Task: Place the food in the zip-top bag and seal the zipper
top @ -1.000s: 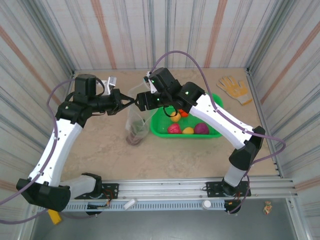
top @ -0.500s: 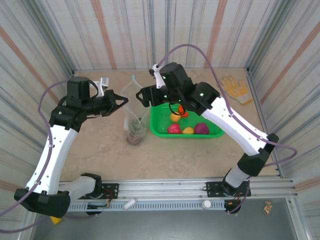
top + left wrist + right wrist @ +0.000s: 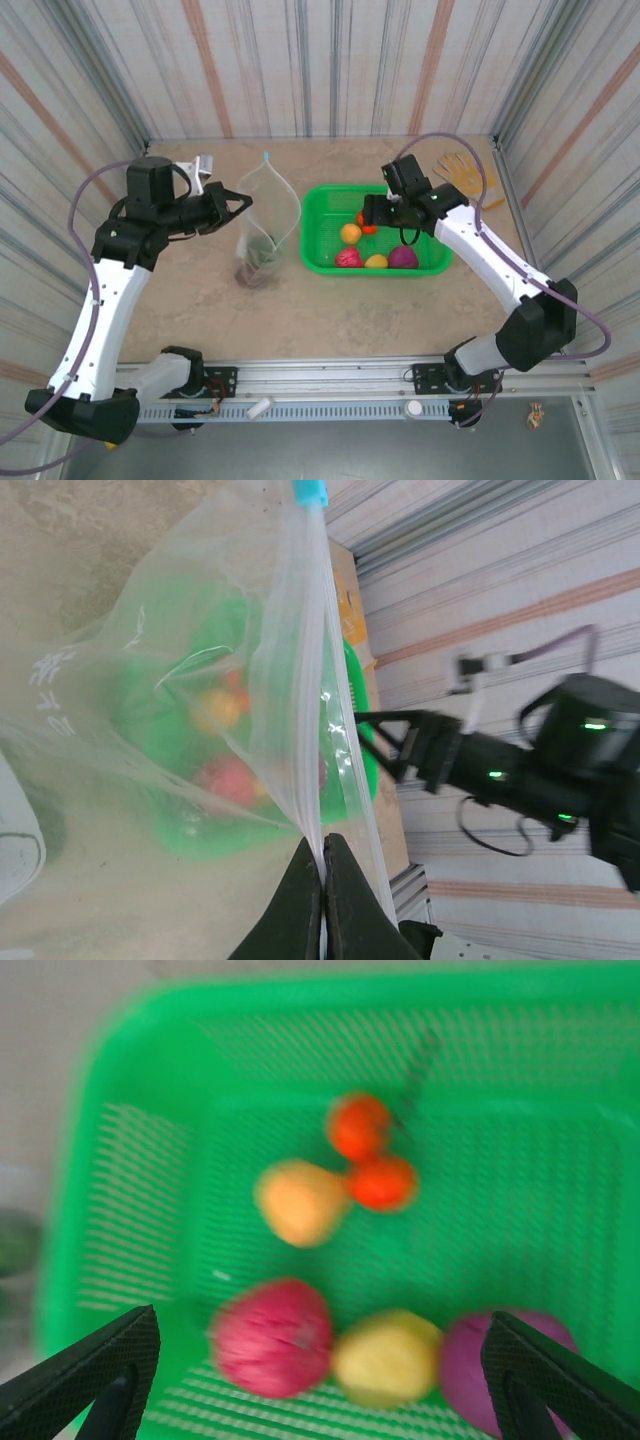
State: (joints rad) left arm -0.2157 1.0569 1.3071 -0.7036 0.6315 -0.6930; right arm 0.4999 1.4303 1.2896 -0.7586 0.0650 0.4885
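Clear zip-top bag (image 3: 268,225): partly filled, unsealed | left gripper (image 3: 243,203): clamped on zipper (image 3: 305,710) | right gripper (image 3: 372,214): jaws apart over basket (image 3: 430,265) food (image 3: 350,257)

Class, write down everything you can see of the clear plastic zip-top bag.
The clear, crinkly plastic zip-top bag stands upright on the tan table, mouth open wide. A blue slider tab sits at the far end of its zipper rim. The shut left gripper pinches the rim's left side. Dark food pieces lie at its bottom.

The zip-top bag (image 3: 180,690) carries white printing, too blurred to read.
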